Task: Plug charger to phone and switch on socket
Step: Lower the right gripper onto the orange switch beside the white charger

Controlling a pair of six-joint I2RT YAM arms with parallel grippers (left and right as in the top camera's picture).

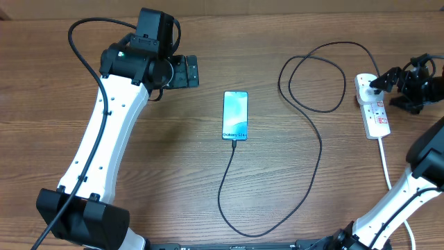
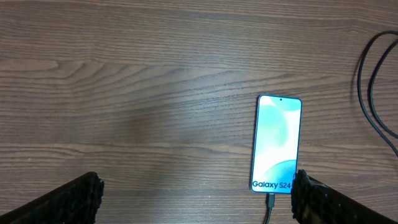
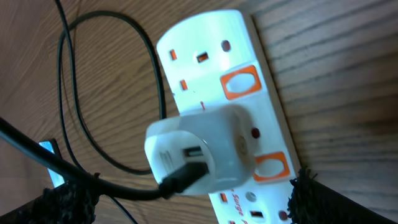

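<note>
The phone lies face up mid-table with its teal screen lit. It also shows in the left wrist view. The black charger cable is plugged into the phone's near end and loops right to the socket. In the right wrist view a white adapter sits in the socket with the black cable in its USB port. Orange-framed switches sit beside it. My right gripper is open, its fingers straddling the adapter. My left gripper is open and empty, left of the phone.
The socket's white cord runs toward the front right edge under my right arm. The charger cable makes a loop at the back, between phone and socket. The table is wood.
</note>
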